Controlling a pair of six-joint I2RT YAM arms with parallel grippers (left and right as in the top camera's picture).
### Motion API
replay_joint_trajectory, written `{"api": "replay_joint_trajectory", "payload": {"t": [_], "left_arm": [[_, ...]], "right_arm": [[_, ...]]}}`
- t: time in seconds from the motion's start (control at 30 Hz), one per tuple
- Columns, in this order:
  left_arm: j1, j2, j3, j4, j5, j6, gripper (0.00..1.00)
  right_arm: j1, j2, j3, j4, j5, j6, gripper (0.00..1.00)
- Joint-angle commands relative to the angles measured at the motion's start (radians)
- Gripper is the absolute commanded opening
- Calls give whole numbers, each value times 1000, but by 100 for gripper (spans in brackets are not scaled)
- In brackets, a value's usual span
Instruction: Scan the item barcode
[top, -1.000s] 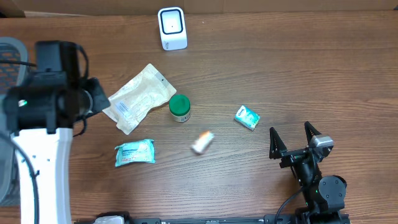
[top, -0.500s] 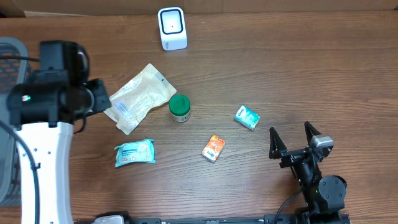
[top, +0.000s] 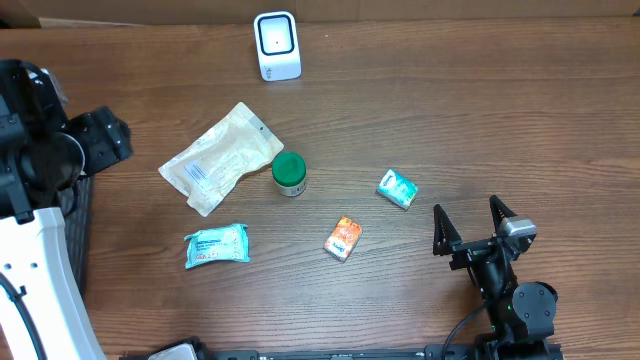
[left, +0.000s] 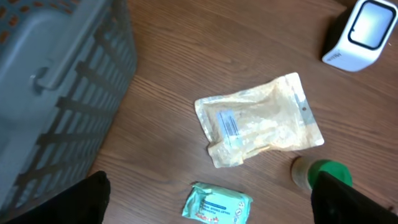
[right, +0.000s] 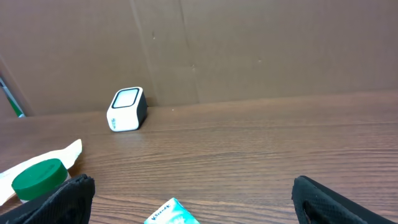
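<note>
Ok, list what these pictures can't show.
- Orange packet barcode: overhead, print too small.
- Basket inside: left wrist, its wall hides it and the frame edges cut it.
- Teal box: right wrist, cut off by the bottom edge.
- Jar label: overhead, seen from above, side hidden.

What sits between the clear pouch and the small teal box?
The green-lidded jar, right next to the pouch. From it to the teal box there is only bare table. The overhead view shows this.

Bright and even from above, with faint soft shadows on the worktop (top: 520, 110). Looks sharp overhead, a little soft in the left wrist view.
</note>
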Motion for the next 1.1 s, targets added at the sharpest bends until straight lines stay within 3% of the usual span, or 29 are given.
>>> {"api": "replay_joint_trajectory", "payload": {"t": [0.0,0.07,0.23,0.63,1.07], "left_arm": [[6,19,-7,-21,22,23,91],[9,24,-29,-26,8,3,96],[40,24,-119,25,-19,-26,99],[151,26,-333,217,-17,17,97],[310,31,-354,272,-8,16,97]], "right_arm": [[-2,-10,-10,4,-2,3,100],[-2,-10,-10,4,-2,3,100],[-2,-10,-10,4,-2,3,100],[-2,-10,-10,4,-2,3,100],[-2,-10,-10,4,-2,3,100]]}}
